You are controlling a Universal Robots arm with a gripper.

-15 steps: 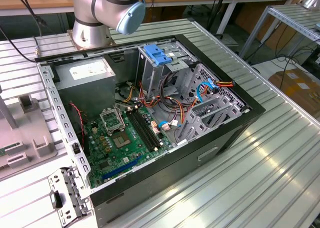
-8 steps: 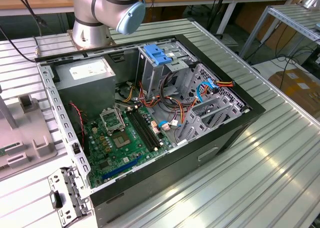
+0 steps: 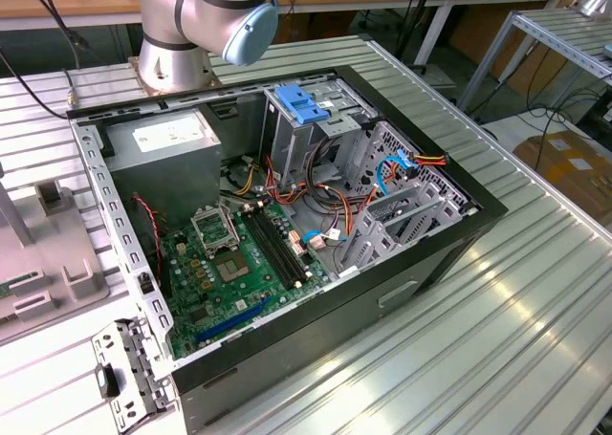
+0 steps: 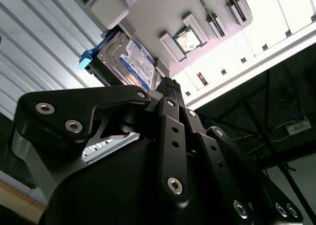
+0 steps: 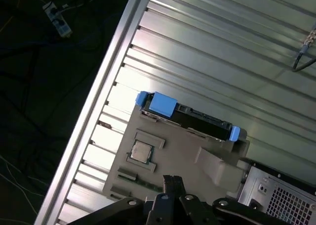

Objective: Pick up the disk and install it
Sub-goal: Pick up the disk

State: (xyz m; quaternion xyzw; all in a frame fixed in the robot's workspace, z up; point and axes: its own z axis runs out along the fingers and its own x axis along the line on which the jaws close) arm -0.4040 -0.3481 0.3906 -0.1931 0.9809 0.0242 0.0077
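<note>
The disk stands on its edge in a slot of a grey fixture tray. It is silver with blue plastic rails, and a blue tab sits at one end. In the second wrist view the disk's white-and-blue label faces the camera. My gripper hangs over the fixture tray, apart from the disk. Its black fingertips are pressed together and hold nothing.
In the exterior view an open computer case lies on the ribbed aluminium table. Inside are a drive cage with a light-blue latch, a grey power supply and a motherboard. A processor chip sits on the fixture tray.
</note>
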